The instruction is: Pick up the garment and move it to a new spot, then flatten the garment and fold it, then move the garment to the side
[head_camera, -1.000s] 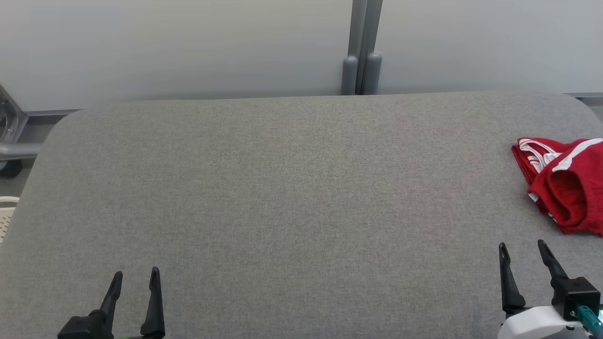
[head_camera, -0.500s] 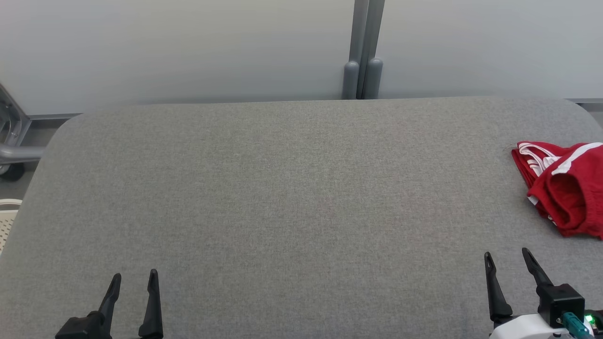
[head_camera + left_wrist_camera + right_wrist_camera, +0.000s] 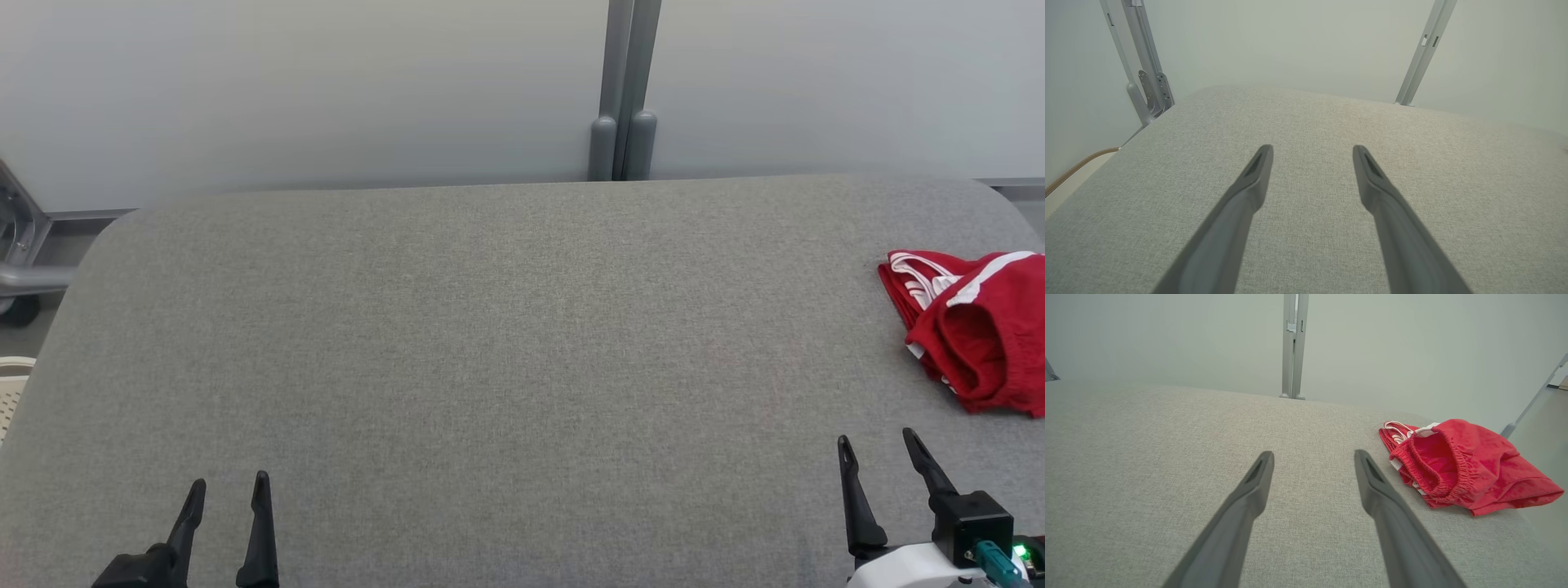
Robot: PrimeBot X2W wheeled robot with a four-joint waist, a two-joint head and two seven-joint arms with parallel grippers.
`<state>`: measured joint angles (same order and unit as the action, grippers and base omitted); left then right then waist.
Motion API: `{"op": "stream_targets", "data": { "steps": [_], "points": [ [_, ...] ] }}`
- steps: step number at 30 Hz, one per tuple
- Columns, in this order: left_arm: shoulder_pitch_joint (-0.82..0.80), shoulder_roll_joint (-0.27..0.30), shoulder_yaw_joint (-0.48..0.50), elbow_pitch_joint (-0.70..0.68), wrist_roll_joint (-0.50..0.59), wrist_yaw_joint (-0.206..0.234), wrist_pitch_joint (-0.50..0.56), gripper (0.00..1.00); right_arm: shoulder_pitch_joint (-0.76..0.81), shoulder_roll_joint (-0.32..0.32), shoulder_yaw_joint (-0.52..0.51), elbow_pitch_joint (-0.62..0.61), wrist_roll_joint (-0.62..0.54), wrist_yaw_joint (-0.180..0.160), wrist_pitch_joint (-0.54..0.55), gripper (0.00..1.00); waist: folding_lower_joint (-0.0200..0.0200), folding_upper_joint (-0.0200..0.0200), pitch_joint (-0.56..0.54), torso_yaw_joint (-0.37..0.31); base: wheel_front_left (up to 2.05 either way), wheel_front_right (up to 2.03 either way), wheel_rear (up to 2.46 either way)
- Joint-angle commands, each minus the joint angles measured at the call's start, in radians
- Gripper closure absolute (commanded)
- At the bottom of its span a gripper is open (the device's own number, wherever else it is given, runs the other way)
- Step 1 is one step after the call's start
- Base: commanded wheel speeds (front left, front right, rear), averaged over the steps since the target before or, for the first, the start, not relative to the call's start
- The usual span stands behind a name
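Note:
The garment (image 3: 976, 331) is a red pair of shorts with white stripes, bunched up at the right edge of the grey padded table (image 3: 490, 343). In the right wrist view the garment (image 3: 1457, 465) lies to the right of and beyond my fingers, its elastic waistband facing me. My right gripper (image 3: 878, 445) hovers open near the front right of the table, short of the garment and apart from it; the open right gripper (image 3: 1312, 457) holds nothing. My left gripper (image 3: 227, 486) stands open at the front left, and the left gripper (image 3: 1312, 151) is empty over bare fabric.
A pale wall with a grey upright post (image 3: 622, 90) runs behind the table. A metal frame (image 3: 20, 245) stands off the table's left rear corner, and a pale perforated basket (image 3: 10, 384) sits at the left edge. The table's right edge drops off just past the garment.
The view has shifted slightly, so the table sits a little lower in the picture. My right gripper has drawn a little to the left. The garment has not moved on the table.

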<state>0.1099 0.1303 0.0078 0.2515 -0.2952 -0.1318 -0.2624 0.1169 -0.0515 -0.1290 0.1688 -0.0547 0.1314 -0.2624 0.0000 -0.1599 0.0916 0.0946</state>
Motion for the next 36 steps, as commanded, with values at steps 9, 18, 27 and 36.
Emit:
{"op": "stream_targets", "data": {
  "steps": [9, 18, 27, 36],
  "points": [
    [-0.004, -0.001, 0.001, -0.001, 0.0, 0.0, 0.0, 0.0, -0.006, -0.001, -0.006, -0.003, 0.0, 0.0, 0.0, 0.0, 0.0, 0.0, 0.002, -0.007, 0.0, 0.0, 0.0],
    [0.007, -0.024, -0.006, 0.051, -0.019, 0.0, 0.013, 1.0, -0.006, 0.015, -0.006, 0.059, 0.018, 0.0, 0.01, 1.0, 0.0, 0.0002, 0.005, -0.01, 0.0, 0.0, 0.0],
    [-0.04, -0.031, 0.011, 0.052, -0.176, 0.01, 0.059, 1.0, -0.062, 0.013, -0.017, 0.089, 0.215, 0.0, 0.067, 1.0, 0.0, 0.0004, 0.008, -0.016, 0.0, 0.0, 0.0],
    [-0.076, -0.036, 0.021, 0.053, -0.304, 0.015, 0.093, 1.0, -0.095, 0.011, -0.01, 0.099, 0.381, 0.0, 0.098, 1.0, 0.0, 0.0001, 0.013, -0.022, 0.0, 0.0, 0.0]
  ]
}}
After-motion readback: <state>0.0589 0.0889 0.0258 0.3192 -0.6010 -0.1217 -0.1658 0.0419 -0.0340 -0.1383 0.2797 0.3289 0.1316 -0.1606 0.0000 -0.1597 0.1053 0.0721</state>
